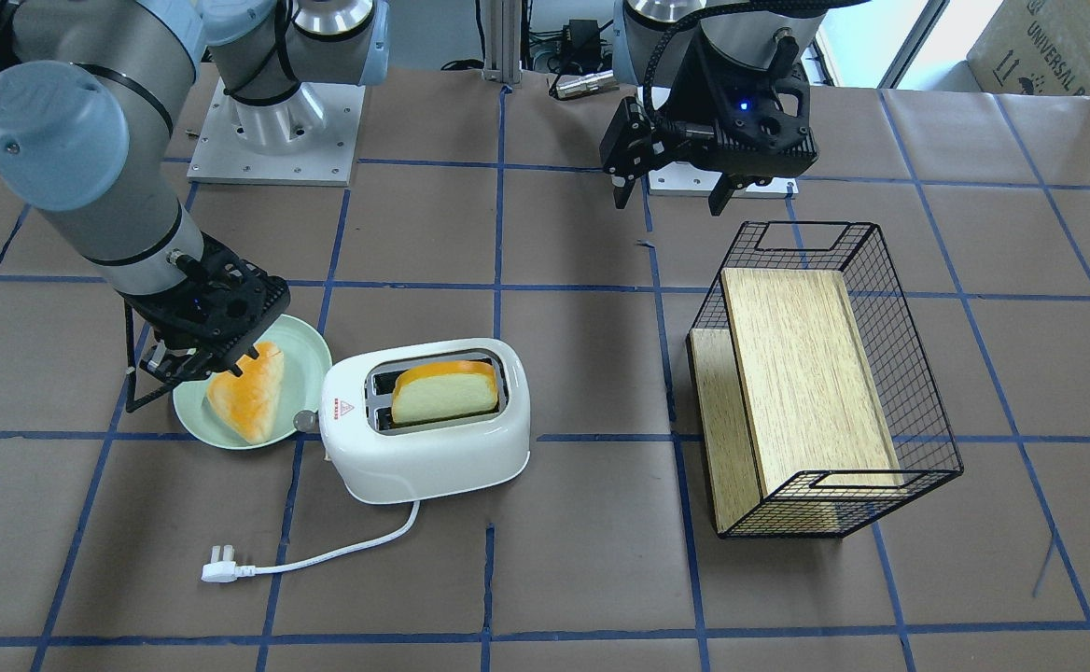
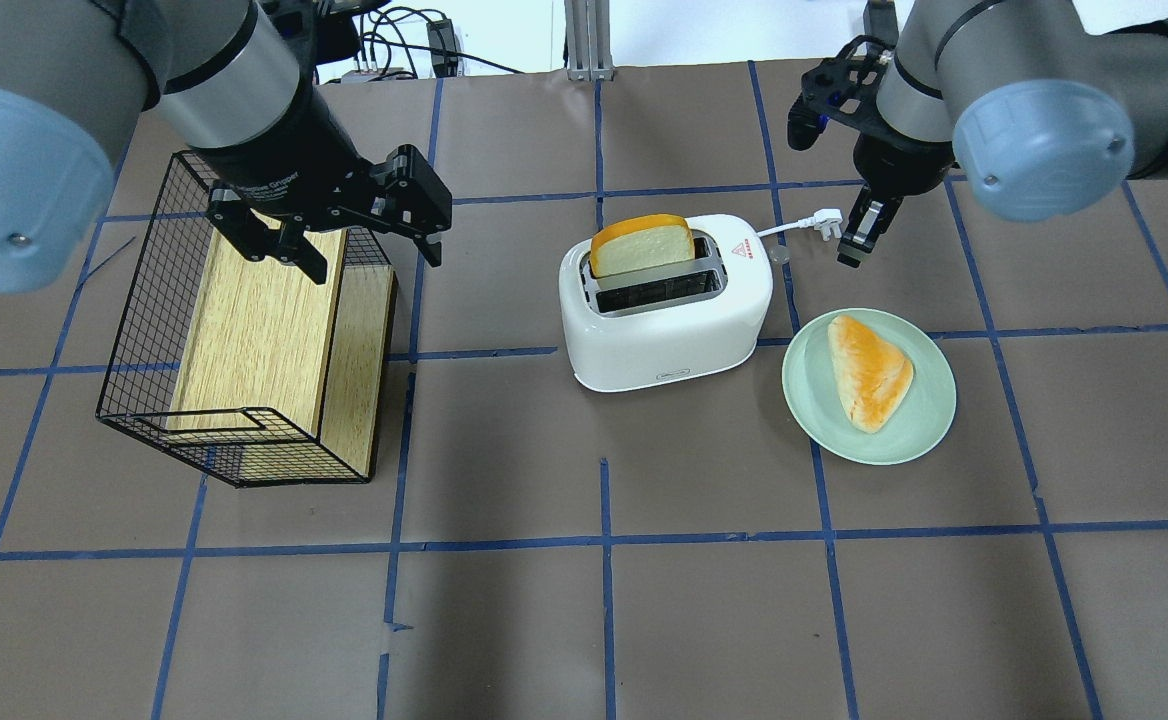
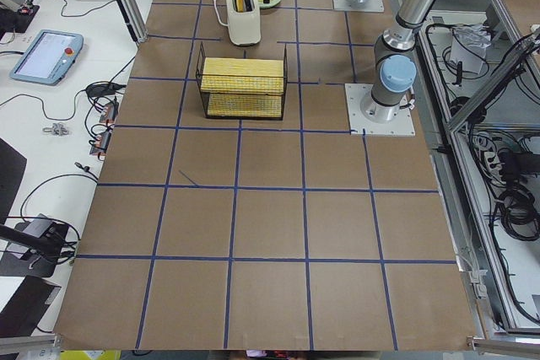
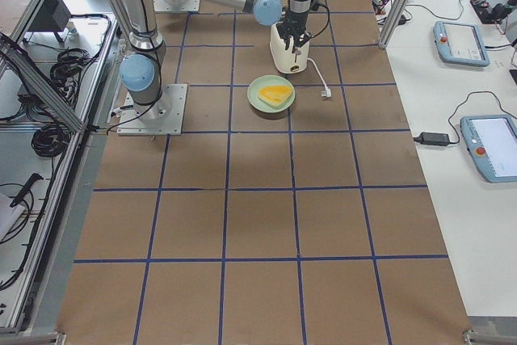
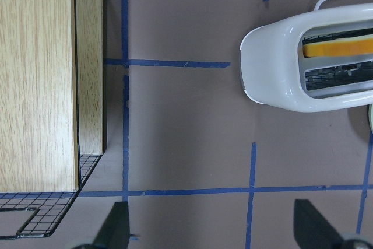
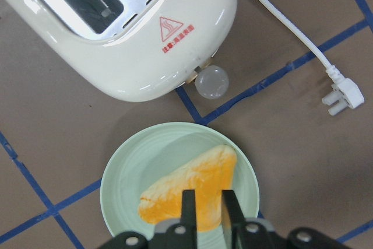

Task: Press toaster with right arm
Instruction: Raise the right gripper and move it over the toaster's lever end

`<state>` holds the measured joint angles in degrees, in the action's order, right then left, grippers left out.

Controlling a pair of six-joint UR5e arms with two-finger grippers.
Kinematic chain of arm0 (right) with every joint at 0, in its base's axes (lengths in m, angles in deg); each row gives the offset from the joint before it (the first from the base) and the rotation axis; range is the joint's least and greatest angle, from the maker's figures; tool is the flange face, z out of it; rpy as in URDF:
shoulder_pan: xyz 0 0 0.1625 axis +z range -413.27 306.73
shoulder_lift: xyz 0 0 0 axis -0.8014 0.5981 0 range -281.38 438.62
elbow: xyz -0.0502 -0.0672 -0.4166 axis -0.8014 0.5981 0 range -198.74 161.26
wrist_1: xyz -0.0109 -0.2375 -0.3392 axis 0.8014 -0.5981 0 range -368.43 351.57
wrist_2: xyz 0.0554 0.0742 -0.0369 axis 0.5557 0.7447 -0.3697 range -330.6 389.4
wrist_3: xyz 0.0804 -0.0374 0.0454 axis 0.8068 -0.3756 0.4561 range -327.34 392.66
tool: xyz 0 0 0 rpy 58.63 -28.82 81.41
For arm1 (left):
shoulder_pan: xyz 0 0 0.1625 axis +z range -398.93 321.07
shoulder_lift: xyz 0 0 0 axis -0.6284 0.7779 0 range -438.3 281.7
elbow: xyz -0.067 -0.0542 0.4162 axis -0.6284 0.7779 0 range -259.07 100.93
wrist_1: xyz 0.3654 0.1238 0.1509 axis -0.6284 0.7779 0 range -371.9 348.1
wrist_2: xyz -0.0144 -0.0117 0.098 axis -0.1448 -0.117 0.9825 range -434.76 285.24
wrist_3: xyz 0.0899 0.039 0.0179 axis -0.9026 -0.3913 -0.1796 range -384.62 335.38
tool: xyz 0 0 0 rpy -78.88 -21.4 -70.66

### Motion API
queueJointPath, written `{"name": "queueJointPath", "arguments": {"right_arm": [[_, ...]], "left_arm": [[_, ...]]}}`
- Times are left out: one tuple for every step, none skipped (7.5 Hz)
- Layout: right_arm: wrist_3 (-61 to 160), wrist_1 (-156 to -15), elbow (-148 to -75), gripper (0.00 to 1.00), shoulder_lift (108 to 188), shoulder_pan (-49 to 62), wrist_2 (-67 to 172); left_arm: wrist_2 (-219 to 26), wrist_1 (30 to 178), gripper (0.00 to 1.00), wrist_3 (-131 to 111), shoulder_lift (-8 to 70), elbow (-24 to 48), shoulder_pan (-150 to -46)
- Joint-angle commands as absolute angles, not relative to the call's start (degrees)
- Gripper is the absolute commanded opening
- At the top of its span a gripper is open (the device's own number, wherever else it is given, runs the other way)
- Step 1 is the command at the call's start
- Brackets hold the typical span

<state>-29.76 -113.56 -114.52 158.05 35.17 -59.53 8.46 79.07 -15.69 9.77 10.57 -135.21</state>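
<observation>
The white toaster [image 2: 664, 320] stands mid-table with a bread slice [image 2: 641, 245] upright in one slot; it also shows in the front view [image 1: 433, 457]. Its clear knob [image 6: 211, 81] sticks out of the end with the red triangle label. My right gripper [image 2: 864, 235] hovers beside that end, above the green plate [image 6: 116, 179] and apart from the toaster. Its thin fingers [image 6: 187, 208] are drawn close together and hold nothing. My left gripper [image 2: 369, 250] is open and empty above the table between the wire basket [image 2: 144, 330] and the toaster.
A triangular bread piece [image 2: 869, 370] lies on the green plate [image 2: 919, 430] right of the toaster. The white cord and plug [image 2: 826, 222] lie behind the toaster's knob end. The wire basket holds a wooden board [image 2: 254, 320] at the left.
</observation>
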Motion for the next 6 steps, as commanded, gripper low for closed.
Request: {"name": "queueJointPath", "arguments": {"right_arm": [[-43.6,-119.0,-116.1,0.18,155.5,35.7,-57.3],[-45.5,-120.9,-116.2,0.17,154.6,35.7,-55.4],[-46.1,-121.0,-116.1,0.17,154.4,35.7,-53.8],[-47.8,-121.4,-116.1,0.16,154.3,35.8,-53.7],[-49.5,-121.4,-116.2,0.16,153.9,35.8,-53.6],[-50.2,-122.3,-116.3,0.16,153.3,35.8,-53.6]], "left_arm": [[8.5,79.1,1.00,-15.7,9.8,10.6,-135.3],[8.5,79.1,1.00,-15.7,9.8,10.6,-135.3],[8.4,79.1,1.00,-15.7,9.8,10.6,-135.3],[8.5,79.1,1.00,-15.7,9.8,10.6,-135.2],[8.5,79.1,1.00,-15.7,9.8,10.6,-135.3],[8.5,79.1,1.00,-15.7,9.8,10.6,-135.3]]}}
